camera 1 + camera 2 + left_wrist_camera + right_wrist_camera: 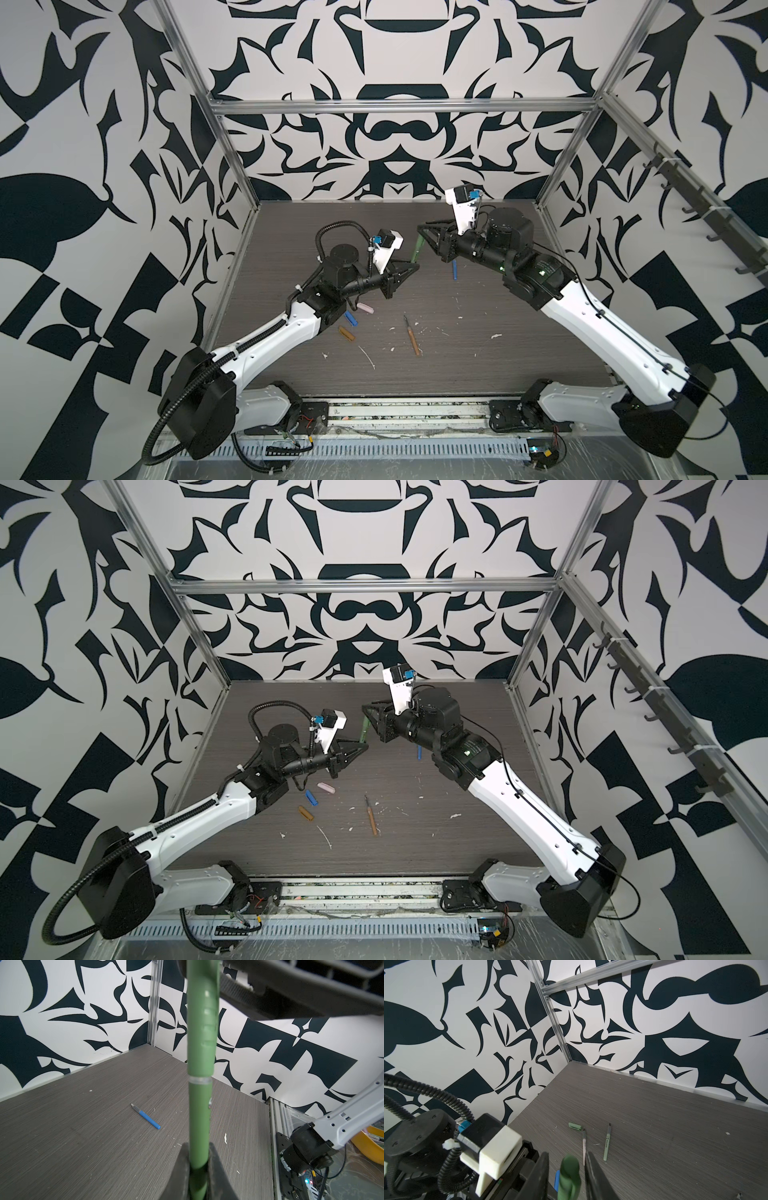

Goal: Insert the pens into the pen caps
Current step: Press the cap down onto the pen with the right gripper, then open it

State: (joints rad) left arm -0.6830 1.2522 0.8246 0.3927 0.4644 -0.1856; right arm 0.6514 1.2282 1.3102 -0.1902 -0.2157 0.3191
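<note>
My left gripper point(411, 270) point(198, 1167) is shut on the lower end of the dark green pen point(199, 1118) point(415, 251), held above the table. The dark green cap point(202, 1022) point(570, 1176) sits on the pen's far end. My right gripper point(424, 237) point(566, 1161) stands open around that cap, with a gap on each side. On the table lie the blue pen point(146, 1116) point(455, 270), orange-brown pen point(411, 334), pale pink pen point(584, 1145), pale green pen point(606, 1145), pale green cap point(574, 1126), pink cap point(364, 308), blue cap point(351, 319) and orange-brown cap point(345, 333).
White flecks and scuffs point(368, 357) are scattered over the grey wood-grain table point(498, 353). Patterned walls and metal frame posts point(232, 166) close in the back and sides. The blue pen lies partly under my right arm.
</note>
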